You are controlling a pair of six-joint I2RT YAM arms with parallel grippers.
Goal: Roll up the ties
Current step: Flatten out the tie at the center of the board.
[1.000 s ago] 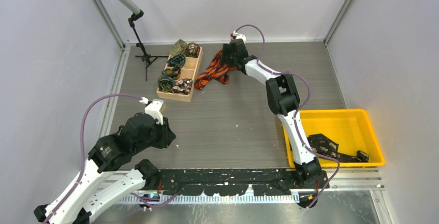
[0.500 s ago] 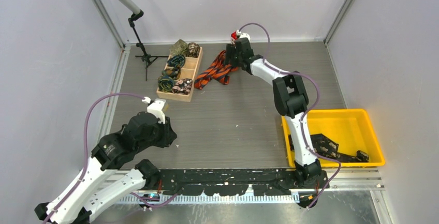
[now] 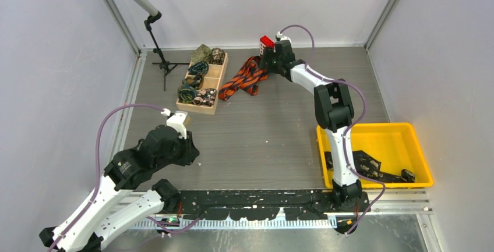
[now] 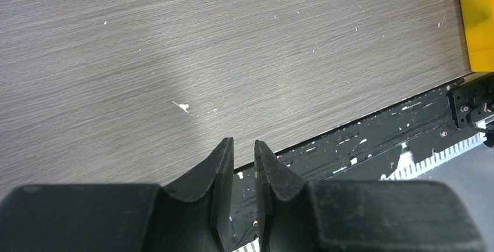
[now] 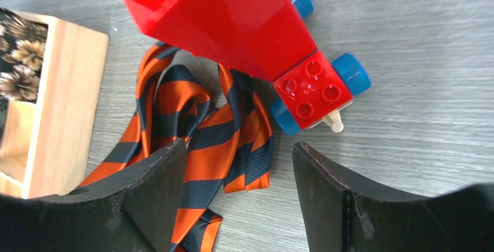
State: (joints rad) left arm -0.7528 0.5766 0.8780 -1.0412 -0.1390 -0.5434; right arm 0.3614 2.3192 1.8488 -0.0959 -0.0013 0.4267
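Note:
An orange-and-black striped tie (image 3: 243,78) lies loosely folded on the table at the back. In the right wrist view it (image 5: 204,130) lies between and beyond my fingers. My right gripper (image 3: 268,64) hovers at the tie's right end, open and empty (image 5: 239,153). Several rolled ties (image 3: 195,82) sit in a wooden box (image 3: 197,110). One floral roll (image 5: 17,66) shows at the left of the right wrist view. My left gripper (image 4: 243,147) is shut and empty, well above the bare table near its front edge (image 3: 185,150).
A red toy block on blue wheels (image 3: 267,42) stands just behind the tie (image 5: 233,25). A yellow bin (image 3: 408,130) with black parts is at the front right. A microphone stand (image 3: 160,60) stands at the back left. Grey walls enclose the table.
My right gripper has moved slightly right, by the tie's right end, uncovering more of the red toy block. The left arm has barely moved.

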